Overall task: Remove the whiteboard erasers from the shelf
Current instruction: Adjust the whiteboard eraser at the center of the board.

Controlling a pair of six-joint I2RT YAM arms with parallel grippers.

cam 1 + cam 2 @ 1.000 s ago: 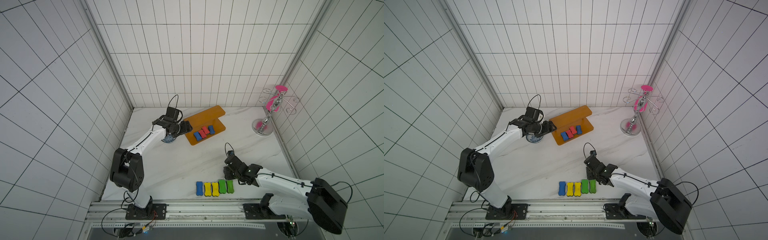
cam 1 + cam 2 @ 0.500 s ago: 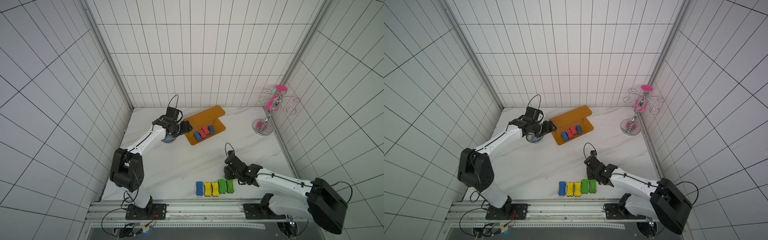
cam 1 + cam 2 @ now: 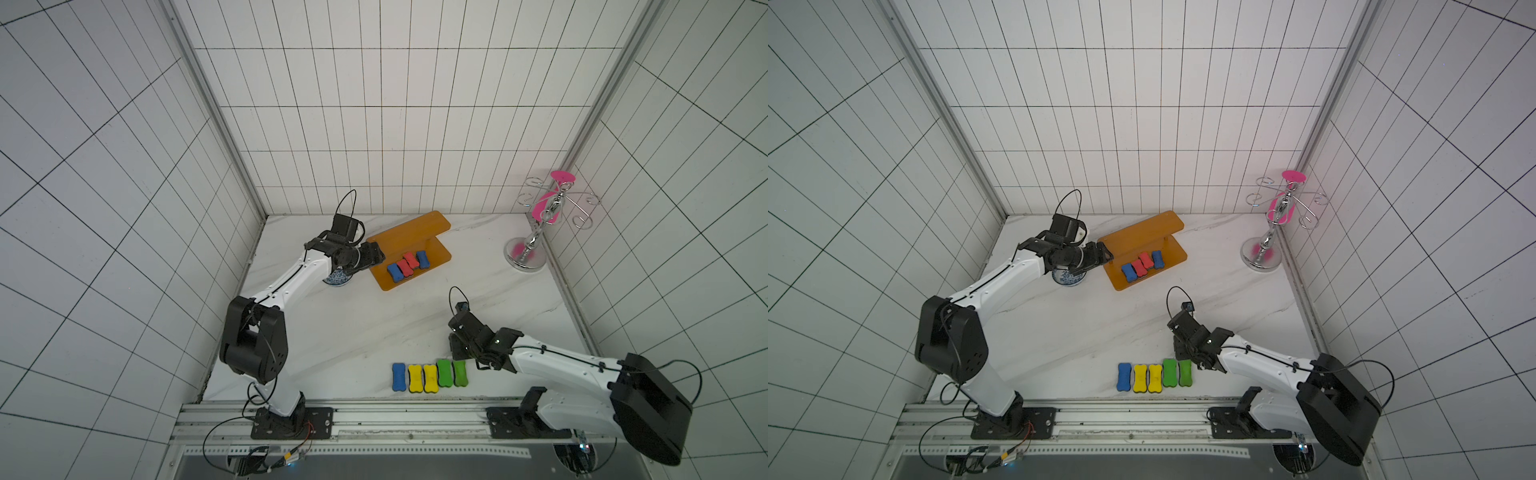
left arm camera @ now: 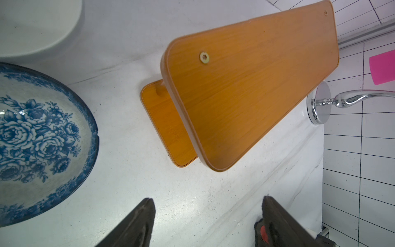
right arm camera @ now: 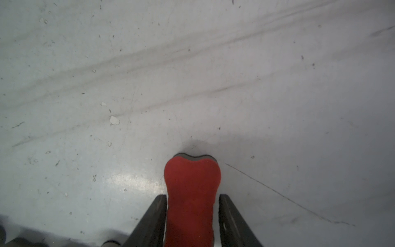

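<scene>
The orange-brown shelf [image 3: 409, 232] [image 3: 1142, 232] [image 4: 245, 85] stands at the back. Its lower board holds several whiteboard erasers in a row: blue [image 3: 395, 272], red [image 3: 404, 267], red [image 3: 412, 260], blue [image 3: 422, 258]. My left gripper [image 3: 370, 259] [image 4: 208, 203] hangs open at the shelf's left end, empty. Near the front edge lie a blue [image 3: 399, 377], two yellow [image 3: 415, 378] and two green erasers [image 3: 459, 373]. Just behind the greens, my right gripper [image 3: 456, 353] [image 5: 192, 195] is part open around a red eraser [image 5: 192, 181] low over the tabletop. That eraser is hidden in both top views.
A blue-and-white bowl [image 3: 337, 277] [image 4: 32, 128] sits under my left wrist, beside the shelf's left end. A chrome hook stand [image 3: 525, 257] with a pink piece [image 3: 544, 208] stands at the back right corner. Tiled walls close in three sides.
Neither arm has shifted. The right jaws have drawn in a little around the red eraser.
</scene>
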